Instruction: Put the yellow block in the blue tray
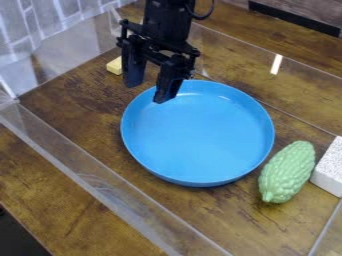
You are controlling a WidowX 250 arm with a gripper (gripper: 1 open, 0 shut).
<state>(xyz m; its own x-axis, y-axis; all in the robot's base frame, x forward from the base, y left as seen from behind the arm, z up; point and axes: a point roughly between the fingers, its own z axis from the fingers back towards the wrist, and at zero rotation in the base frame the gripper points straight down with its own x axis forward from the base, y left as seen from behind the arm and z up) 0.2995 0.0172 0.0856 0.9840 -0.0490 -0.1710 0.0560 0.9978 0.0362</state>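
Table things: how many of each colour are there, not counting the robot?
Blue: 1, tray
Yellow: 1, block
Green: 1, bumpy oval
White: 1, spongy block
Total: 4

Bright blue round plastic tray at centre; pale yellow-tan wooden block at ten o'clock; bumpy green oval thing and white spongy block at four o'clock; dark brown wood-grain table.
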